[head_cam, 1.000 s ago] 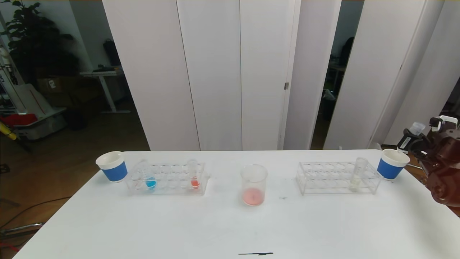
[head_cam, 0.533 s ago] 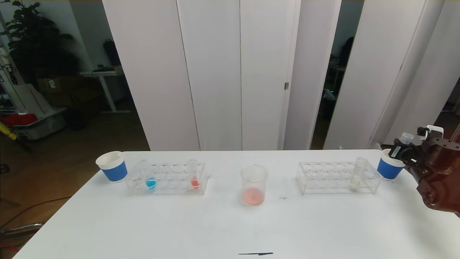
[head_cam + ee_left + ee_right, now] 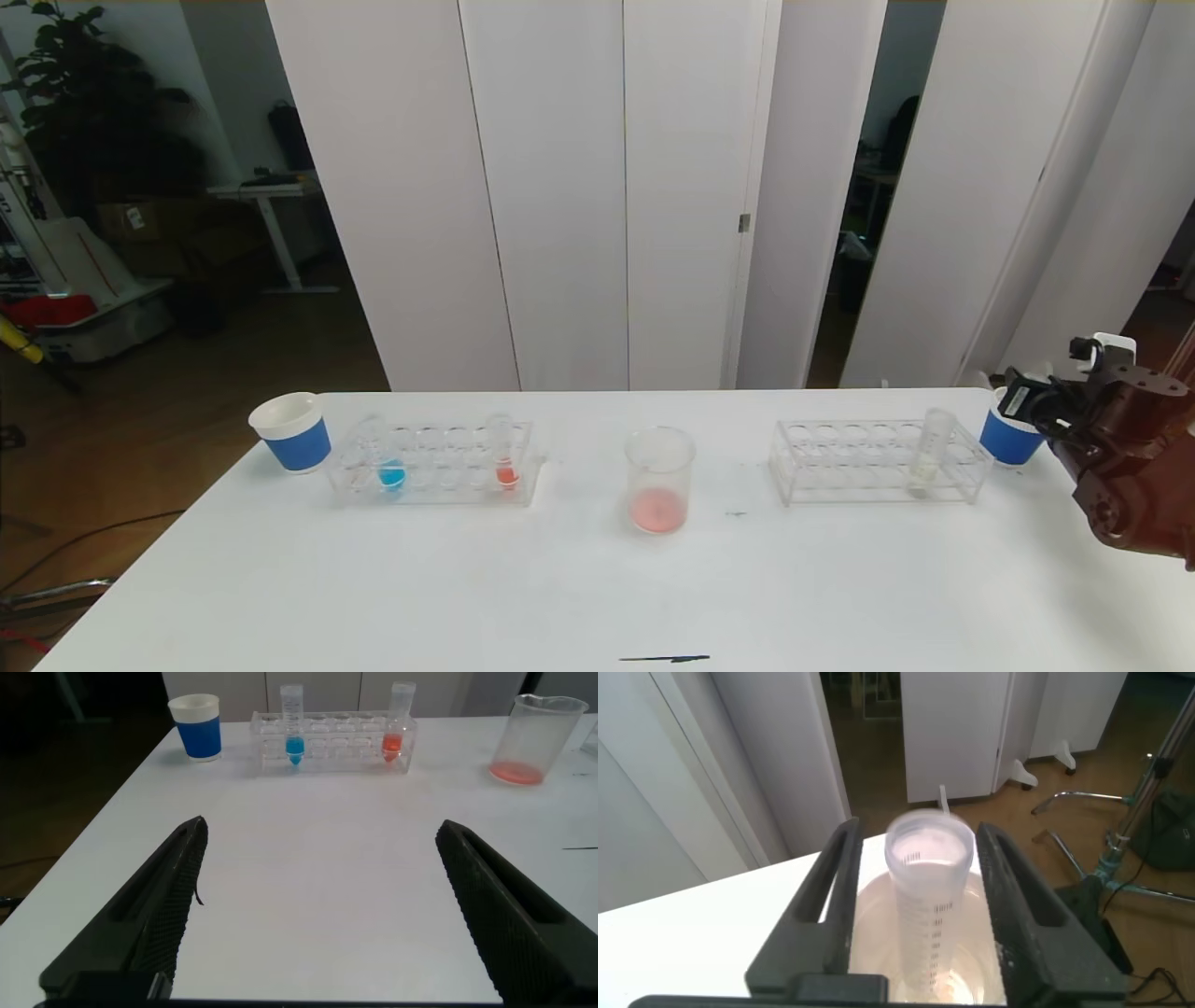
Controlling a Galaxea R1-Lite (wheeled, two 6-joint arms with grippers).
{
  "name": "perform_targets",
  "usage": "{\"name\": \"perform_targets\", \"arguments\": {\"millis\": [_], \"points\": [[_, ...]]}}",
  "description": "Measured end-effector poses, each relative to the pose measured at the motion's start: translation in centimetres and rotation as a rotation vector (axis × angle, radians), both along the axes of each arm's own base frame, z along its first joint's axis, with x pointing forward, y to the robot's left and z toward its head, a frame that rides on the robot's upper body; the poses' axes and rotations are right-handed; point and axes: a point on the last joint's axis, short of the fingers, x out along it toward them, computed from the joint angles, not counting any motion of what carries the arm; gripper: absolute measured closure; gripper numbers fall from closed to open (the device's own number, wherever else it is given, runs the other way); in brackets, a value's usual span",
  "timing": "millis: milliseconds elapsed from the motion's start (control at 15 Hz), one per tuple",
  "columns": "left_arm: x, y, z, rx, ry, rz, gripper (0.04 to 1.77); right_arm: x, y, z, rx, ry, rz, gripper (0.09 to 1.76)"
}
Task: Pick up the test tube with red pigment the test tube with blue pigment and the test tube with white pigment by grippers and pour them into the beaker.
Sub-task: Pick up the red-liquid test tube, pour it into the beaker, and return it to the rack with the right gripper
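Observation:
The test tube with blue pigment (image 3: 391, 471) (image 3: 294, 745) and the test tube with red pigment (image 3: 505, 471) (image 3: 394, 739) stand in the left rack (image 3: 434, 467). The test tube with white pigment (image 3: 926, 462) stands in the right rack (image 3: 868, 462). The beaker (image 3: 659, 481) (image 3: 534, 737) sits mid-table with red pigment at its bottom. My right gripper (image 3: 1027, 403) (image 3: 920, 831) hangs over the right blue-banded cup (image 3: 1004, 441). It is open around a clear graduated tube (image 3: 926, 905), with a gap on each side. That tube stands inside the cup. My left gripper (image 3: 321, 829) is open above bare table.
A second blue-banded cup (image 3: 291, 431) (image 3: 197, 726) stands left of the left rack. The table's right edge runs beside the right cup, with floor and a stand base (image 3: 1120, 873) beyond it. A dark mark (image 3: 665, 659) lies near the front edge.
My right gripper moved left and lower, coming over the right cup with the clear tube. Its jaws have parted from the tube. Nothing else on the table has moved.

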Motion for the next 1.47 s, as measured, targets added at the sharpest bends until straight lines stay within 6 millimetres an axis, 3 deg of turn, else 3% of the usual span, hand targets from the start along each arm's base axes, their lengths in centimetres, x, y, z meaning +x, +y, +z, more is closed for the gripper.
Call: {"name": "perform_targets", "arguments": {"millis": [133, 200, 667, 1000, 1267, 1467], "points": [[0.0, 0.0, 0.0, 0.0, 0.0, 0.001, 0.06, 0.0, 0.1, 0.0, 0.0, -0.001, 0.002, 0.22], [0.0, 0.0, 0.0, 0.0, 0.0, 0.0, 0.06, 0.0, 0.1, 0.1, -0.001, -0.003, 0.002, 0.1], [0.0, 0.0, 0.0, 0.0, 0.0, 0.0, 0.06, -0.7, 0.1, 3.3, -0.019, -0.034, 0.012, 0.1], [0.0, 0.0, 0.0, 0.0, 0.0, 0.001, 0.06, -2.9, 0.8, 8.3, -0.019, -0.019, 0.022, 0.1], [0.0, 0.0, 0.0, 0.0, 0.0, 0.0, 0.06, -6.8, 2.4, 14.0, -0.016, -0.019, 0.139, 0.1], [0.0, 0.0, 0.0, 0.0, 0.0, 0.0, 0.06, -11.9, 4.9, 17.8, -0.024, -0.048, 0.267, 0.1]]}}
